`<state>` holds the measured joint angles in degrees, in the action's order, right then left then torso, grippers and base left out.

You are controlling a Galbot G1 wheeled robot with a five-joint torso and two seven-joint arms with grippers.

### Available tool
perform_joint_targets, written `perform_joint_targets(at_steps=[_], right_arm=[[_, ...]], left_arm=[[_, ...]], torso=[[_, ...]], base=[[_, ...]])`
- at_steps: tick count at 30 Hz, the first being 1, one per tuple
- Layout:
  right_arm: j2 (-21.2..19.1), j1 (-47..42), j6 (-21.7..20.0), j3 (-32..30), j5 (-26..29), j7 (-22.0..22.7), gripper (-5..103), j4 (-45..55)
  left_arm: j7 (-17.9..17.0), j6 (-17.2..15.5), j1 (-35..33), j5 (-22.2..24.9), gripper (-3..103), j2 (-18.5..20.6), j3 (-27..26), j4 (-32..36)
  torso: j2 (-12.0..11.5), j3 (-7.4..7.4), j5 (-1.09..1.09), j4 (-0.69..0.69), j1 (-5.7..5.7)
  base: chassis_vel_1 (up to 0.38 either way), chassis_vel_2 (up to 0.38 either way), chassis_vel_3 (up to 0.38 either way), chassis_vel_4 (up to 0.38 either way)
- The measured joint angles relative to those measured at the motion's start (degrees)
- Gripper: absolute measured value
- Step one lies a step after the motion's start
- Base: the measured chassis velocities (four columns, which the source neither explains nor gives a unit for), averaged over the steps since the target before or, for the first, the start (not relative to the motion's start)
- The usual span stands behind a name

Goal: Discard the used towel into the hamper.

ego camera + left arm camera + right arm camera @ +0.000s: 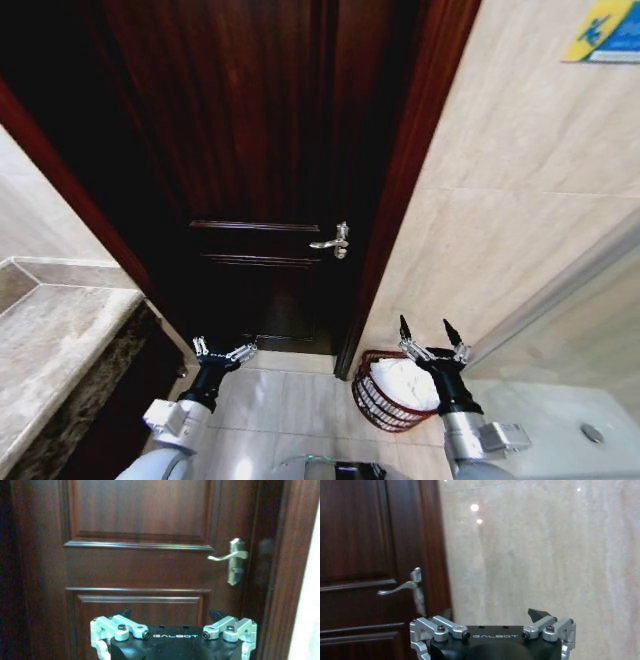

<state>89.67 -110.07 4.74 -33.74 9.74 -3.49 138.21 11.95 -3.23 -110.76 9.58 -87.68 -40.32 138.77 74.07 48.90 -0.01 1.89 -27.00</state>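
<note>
The hamper (pixel 372 402), a dark reddish-brown wire basket, stands on the floor by the door frame, against the beige wall. A white towel (pixel 400 381) lies bunched inside it. My right gripper (pixel 425 328) hovers open and empty just above the hamper's far rim, fingers pointing up at the wall; the right wrist view shows the right gripper (pixel 492 613) spread before wall and door. My left gripper (pixel 224 348) is open and empty, low in front of the door, well left of the hamper. In the left wrist view the left gripper (pixel 170 614) faces the door panels.
A dark wooden door (pixel 260 150) with a silver lever handle (pixel 335 241) is closed ahead. A stone counter (pixel 50 340) runs along the left. A white shower tray (pixel 560 420) with a drain lies at the lower right. Beige tiled wall (pixel 510 200) fills the right.
</note>
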Motion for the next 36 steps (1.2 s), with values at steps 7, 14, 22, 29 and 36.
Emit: perform_joint_targets(at_steps=[7, 14, 22, 29, 36], right_arm=[[0.0, 0.0, 0.0, 0.0, 0.0, 0.0, 100, 0.0], [0.0, 0.0, 0.0, 0.0, 0.0, 0.0, 100, 0.0], [0.0, 0.0, 0.0, 0.0, 0.0, 0.0, 100, 0.0], [0.0, 0.0, 0.0, 0.0, 0.0, 0.0, 100, 0.0], [0.0, 0.0, 0.0, 0.0, 0.0, 0.0, 100, 0.0]], left_arm=[[0.0, 0.0, 0.0, 0.0, 100, 0.0, 0.0, 0.0], [0.0, 0.0, 0.0, 0.0, 100, 0.0, 0.0, 0.0], [0.0, 0.0, 0.0, 0.0, 100, 0.0, 0.0, 0.0], [0.0, 0.0, 0.0, 0.0, 100, 0.0, 0.0, 0.0], [0.0, 0.0, 0.0, 0.0, 100, 0.0, 0.0, 0.0]], torso=[[0.0, 0.00, 0.03, 0.00, -0.01], [-0.1, -0.02, 0.04, -0.02, 0.02], [-0.1, -0.03, -0.02, -0.01, 0.02], [-0.1, -0.03, 0.02, -0.01, 0.01], [-0.1, -0.04, 0.01, 0.00, 0.02]], base=[[-0.220, -0.228, 0.233, 0.229], [-0.097, -0.105, 0.116, 0.087], [0.033, 0.048, -0.026, -0.043], [0.005, -0.014, -0.008, 0.023], [0.106, -0.129, -0.100, 0.137]])
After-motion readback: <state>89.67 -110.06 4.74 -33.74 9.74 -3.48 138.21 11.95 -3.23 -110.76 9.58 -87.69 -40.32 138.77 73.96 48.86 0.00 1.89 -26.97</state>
